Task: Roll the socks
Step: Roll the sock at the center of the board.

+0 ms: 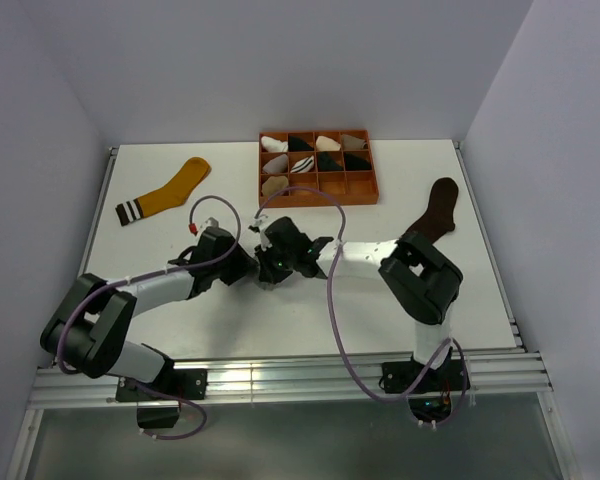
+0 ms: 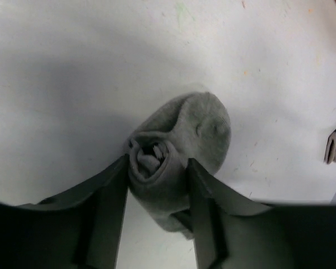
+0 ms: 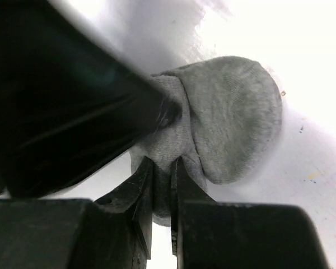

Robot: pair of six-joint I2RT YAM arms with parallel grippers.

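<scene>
Two grippers are on one sock: I am partway through rolling the grey sock (image 2: 196,131), which lies in the middle of the table (image 1: 260,320), a little nearer than the orange tray (image 1: 320,201). One end is wound into a tight coil; the toe lies flat and unrolled beyond it.

My left gripper (image 2: 158,168) stands roughly half open, a finger against each side of the coil, opening around it. My right gripper (image 3: 162,168) is almost closed, pinching a thin fold of grey fabric at the coil's edge. The dark bulk crossing the right wrist view is probably my left finger, though it is too blurred to be sure.

Next, I judge, the toe must be drawn over the coil without letting it unwind. The mustard sock (image 1: 170,192) at far left and the brown sock (image 1: 438,212) at far right lie flat, not yet rolled.
</scene>
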